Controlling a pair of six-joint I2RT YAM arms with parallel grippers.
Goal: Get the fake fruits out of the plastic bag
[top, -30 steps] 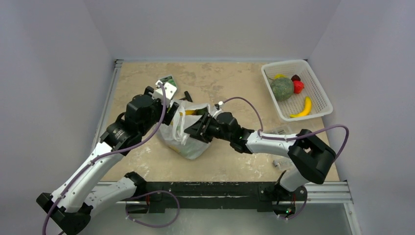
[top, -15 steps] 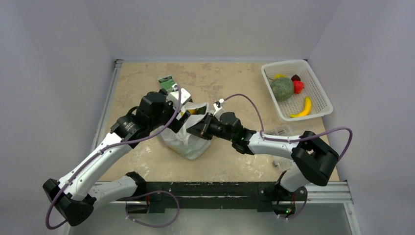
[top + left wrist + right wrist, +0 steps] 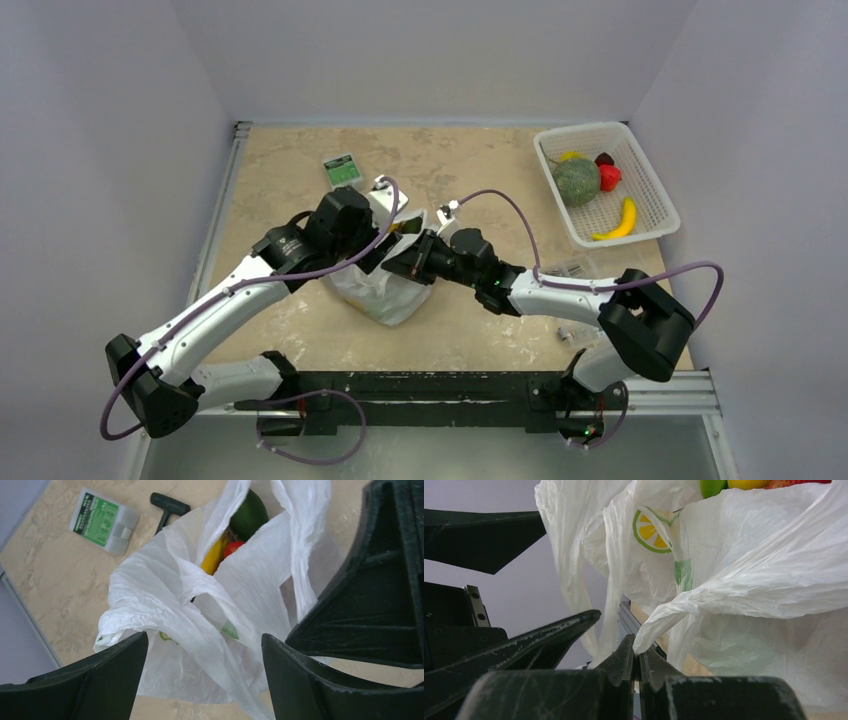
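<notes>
The white plastic bag [image 3: 385, 292] sits crumpled mid-table, mouth upward. In the left wrist view the plastic bag [image 3: 165, 595] gapes, showing fake fruits inside: a green one [image 3: 248, 515], a yellow banana [image 3: 214, 556] and a red one [image 3: 233, 547]. My left gripper [image 3: 204, 637] hangs open just above the bag's near folds, holding nothing. My right gripper [image 3: 638, 647] is shut on a fold of the bag's rim [image 3: 674, 612]. In the top view both grippers meet at the bag's top, left gripper [image 3: 378, 250] and right gripper [image 3: 400, 262].
A white basket [image 3: 655, 215] at the back right holds a green melon [image 3: 578, 182], a red fruit [image 3: 609, 177] and a banana [image 3: 622, 220]. A green-labelled box [image 3: 342, 170] and a black tool [image 3: 167, 507] lie behind the bag. A clear box [image 3: 575, 266] lies by the right arm.
My left arm has swung right, bringing its open gripper over the bag's mouth. My right gripper has shut on a fold of the bag's rim.
</notes>
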